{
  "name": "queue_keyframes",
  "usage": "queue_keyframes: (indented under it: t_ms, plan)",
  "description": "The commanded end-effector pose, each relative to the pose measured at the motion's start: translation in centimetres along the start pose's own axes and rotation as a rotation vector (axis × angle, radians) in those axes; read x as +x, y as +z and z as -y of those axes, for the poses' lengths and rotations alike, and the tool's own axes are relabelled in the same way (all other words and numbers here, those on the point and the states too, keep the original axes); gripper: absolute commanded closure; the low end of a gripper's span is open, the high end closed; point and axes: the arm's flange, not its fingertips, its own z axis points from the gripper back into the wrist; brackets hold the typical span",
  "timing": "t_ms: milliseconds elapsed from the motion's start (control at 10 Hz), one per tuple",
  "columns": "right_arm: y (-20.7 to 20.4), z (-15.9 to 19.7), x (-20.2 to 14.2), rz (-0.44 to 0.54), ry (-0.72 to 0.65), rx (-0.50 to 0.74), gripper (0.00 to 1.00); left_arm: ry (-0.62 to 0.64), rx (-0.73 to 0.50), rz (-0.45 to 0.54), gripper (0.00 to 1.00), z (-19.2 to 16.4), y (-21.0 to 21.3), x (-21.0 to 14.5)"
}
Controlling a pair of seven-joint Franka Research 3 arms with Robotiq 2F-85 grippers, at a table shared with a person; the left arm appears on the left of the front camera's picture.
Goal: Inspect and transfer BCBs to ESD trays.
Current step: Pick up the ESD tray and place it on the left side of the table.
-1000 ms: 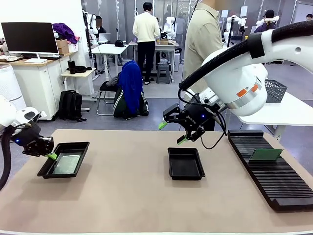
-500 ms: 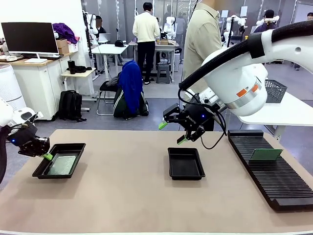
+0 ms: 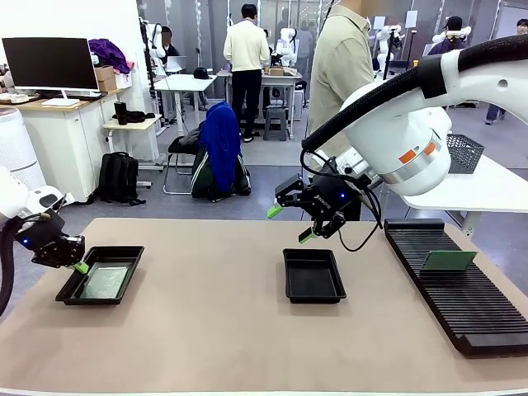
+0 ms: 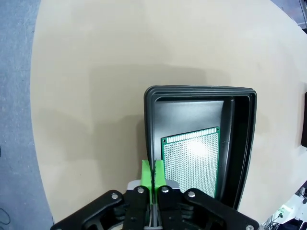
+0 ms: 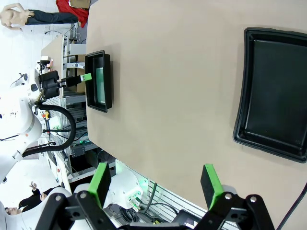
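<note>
My left gripper (image 4: 153, 173) pinches shut on the rim of the left tray (image 4: 201, 90), with one BCB (image 4: 191, 160) lying flat inside. My right gripper (image 3: 290, 224) hangs wide open, empty, above the middle tray (image 3: 314, 300). Another BCB (image 3: 448, 261) stands tilted in the rack (image 3: 462, 318).

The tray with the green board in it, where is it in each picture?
Front view: tray near the table's left edge.
Left wrist view: tray in the lower middle.
Right wrist view: tray small, upper left.
Shared landmark: the board lying inside it.
</note>
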Motion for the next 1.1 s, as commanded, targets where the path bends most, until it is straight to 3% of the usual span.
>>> queue_keyframes:
  t_ms: [0,800,900,1000]
  plan:
    - [-0.09,-0.07,0.11,-0.002,-0.006,-0.008,0.00,-0.023,-0.003,0.038,0.97,-0.31,-0.67,0.09]
    - [-0.09,-0.07,0.11,-0.002,-0.006,-0.008,0.00,-0.008,0.003,0.020,0.97,0.44,-0.65,0.24]
    - [-0.09,-0.07,0.11,-0.002,-0.006,-0.008,0.00,0.000,0.000,0.014,0.87,0.54,-0.67,0.23]
    - [-0.09,-0.07,0.11,-0.002,-0.006,-0.008,0.00,0.011,0.000,0.016,0.43,0.54,-0.66,0.20]
